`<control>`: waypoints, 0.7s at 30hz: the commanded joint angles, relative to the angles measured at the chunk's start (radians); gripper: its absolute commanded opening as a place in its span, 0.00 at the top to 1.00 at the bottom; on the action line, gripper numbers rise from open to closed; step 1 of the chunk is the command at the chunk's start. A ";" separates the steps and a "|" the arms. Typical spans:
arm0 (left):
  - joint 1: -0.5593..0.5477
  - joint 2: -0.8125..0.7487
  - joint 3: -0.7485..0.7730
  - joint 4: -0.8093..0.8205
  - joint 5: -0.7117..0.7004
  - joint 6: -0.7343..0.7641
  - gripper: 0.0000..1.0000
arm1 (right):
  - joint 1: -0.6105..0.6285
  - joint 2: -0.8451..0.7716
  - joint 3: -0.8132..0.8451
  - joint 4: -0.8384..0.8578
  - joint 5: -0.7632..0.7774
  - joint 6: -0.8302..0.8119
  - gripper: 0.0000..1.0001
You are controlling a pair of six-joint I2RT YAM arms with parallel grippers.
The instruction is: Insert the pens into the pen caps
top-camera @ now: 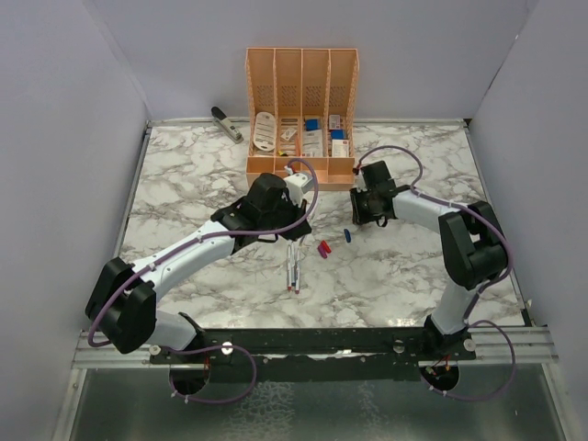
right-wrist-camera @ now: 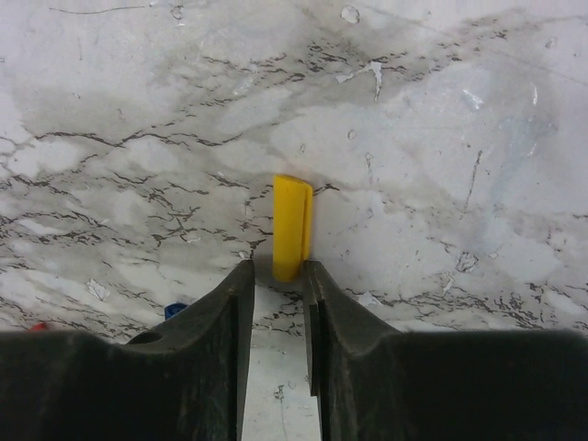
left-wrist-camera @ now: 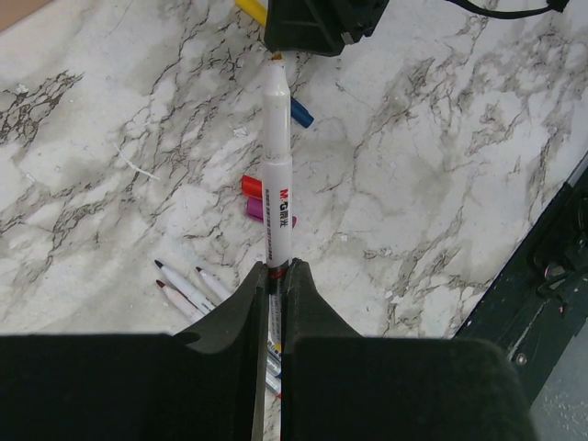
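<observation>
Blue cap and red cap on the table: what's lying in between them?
Nothing. From the top camera, only bare marble table shows between the blue cap and the red cap.

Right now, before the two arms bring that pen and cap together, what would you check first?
1. The left gripper is shut on the thin white marker pen: ok.
2. The pen's tip is bare and points towards the right gripper: ok.
3. The right gripper has a firm hold on the stubby yellow plastic cap: not ok. The jaws straddle it, with a gap showing on one side.
4. The cap's open end faces the pen: cannot tell.
5. The tip's colour matches the cap: cannot tell, too small.
6. The loose white pens and the small red plastic cap lie clear of both grippers: ok.
</observation>
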 commanded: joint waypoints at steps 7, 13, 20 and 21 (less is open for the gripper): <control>0.009 0.013 0.010 0.023 0.021 0.006 1.00 | 0.004 0.104 0.070 -0.018 0.014 0.003 0.69; 0.012 0.008 0.009 0.017 0.018 0.007 1.00 | 0.004 0.138 0.104 -0.035 0.023 0.007 0.70; 0.015 0.010 0.004 0.014 0.020 0.007 1.00 | 0.004 0.076 0.077 -0.066 0.074 0.014 0.59; 0.016 0.012 0.005 0.015 0.021 0.006 1.00 | 0.004 0.058 0.071 -0.069 0.085 0.014 0.56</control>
